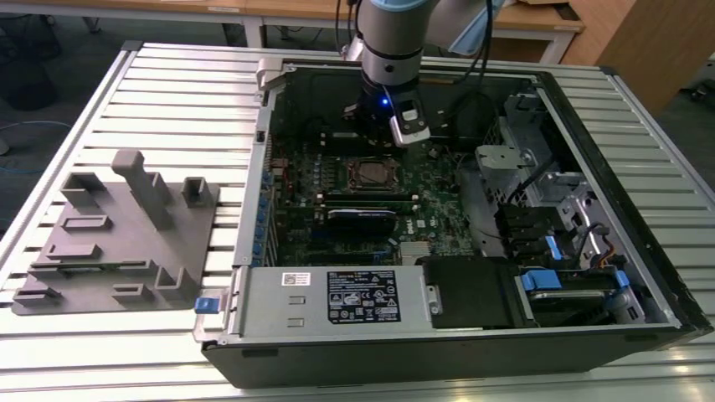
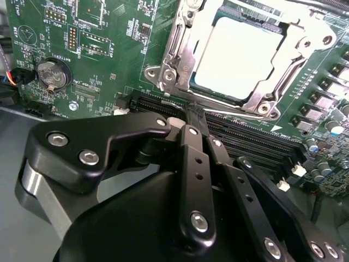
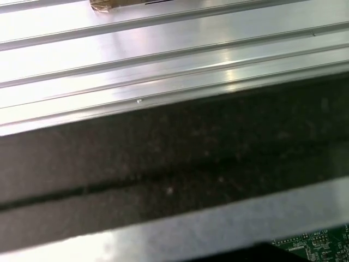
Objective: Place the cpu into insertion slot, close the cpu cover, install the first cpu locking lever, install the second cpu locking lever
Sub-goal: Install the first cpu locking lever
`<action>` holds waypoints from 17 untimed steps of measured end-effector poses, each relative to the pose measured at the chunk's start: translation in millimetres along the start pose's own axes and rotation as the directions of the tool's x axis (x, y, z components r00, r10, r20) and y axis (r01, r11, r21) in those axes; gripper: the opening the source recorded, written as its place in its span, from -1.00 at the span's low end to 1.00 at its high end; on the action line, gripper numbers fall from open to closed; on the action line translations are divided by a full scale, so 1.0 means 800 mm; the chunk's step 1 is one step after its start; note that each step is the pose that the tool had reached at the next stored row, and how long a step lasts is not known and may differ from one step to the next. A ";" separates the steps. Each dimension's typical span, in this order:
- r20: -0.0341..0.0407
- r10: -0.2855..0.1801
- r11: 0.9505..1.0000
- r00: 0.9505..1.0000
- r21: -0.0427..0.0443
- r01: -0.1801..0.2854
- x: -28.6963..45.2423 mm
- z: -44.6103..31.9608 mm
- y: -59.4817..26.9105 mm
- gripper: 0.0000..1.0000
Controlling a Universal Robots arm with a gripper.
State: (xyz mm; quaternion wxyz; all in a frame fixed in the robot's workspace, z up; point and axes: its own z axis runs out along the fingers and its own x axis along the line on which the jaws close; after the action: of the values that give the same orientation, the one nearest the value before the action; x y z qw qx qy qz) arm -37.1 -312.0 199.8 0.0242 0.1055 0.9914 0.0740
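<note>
- My claw [image 2: 194, 117] hangs low inside the open computer case [image 1: 625, 322], just above the green circuit board [image 2: 109, 33]. In the second wrist view its black fingers [image 2: 191, 164] are drawn together at the tips with nothing between them.
- The cpu [image 2: 240, 54] sits flat in the insertion slot [image 2: 218, 94], its pale metal top facing up.
- The cpu cover [image 2: 180, 54] lies down over the chip, and its silver frame borders the pale square on all the sides I can see.
- I cannot tell from here whether the locking levers are latched.
- The claw tips are beside the socket, not over it. They hover above the long black memory slots [image 2: 245, 139] that run along one edge of the cover.
- A round coin battery [image 2: 53, 73] sits on the board, well apart from the socket.
- In the exterior view the case lies on its side on the ribbed metal counter [image 1: 167, 92], and the arm [image 1: 391, 33] comes down into it from above.
- A grey moulded fixture [image 1: 123, 234] rests on the counter at the exterior view's left of the case.
- The labelled power supply [image 1: 335, 297] fills the near corner of the case.
</note>
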 end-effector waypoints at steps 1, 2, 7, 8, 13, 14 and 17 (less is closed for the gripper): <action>0.000 0.000 1.000 1.000 -0.002 0.000 0.0002 0.0000 0.000 -0.79; 0.001 0.000 1.000 1.000 -0.004 0.000 0.0003 0.0000 0.000 -0.79; 0.006 -0.001 1.000 1.000 -0.009 0.001 0.0014 0.0002 0.000 -0.79; 0.009 -0.001 1.000 1.000 -0.009 0.001 0.0017 0.0004 0.000 -0.79; 0.022 -0.003 1.000 1.000 -0.012 0.003 0.0028 0.0013 -0.001 -0.79; 0.024 -0.003 1.000 1.000 -0.012 0.003 0.0030 0.0014 -0.001 -0.79; 0.028 -0.004 1.000 1.000 -0.013 0.004 0.0041 0.0017 -0.001 -0.79</action>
State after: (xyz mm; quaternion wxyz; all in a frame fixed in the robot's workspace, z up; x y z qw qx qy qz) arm -40.4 -311.9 198.2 0.0388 0.1044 0.9906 0.0791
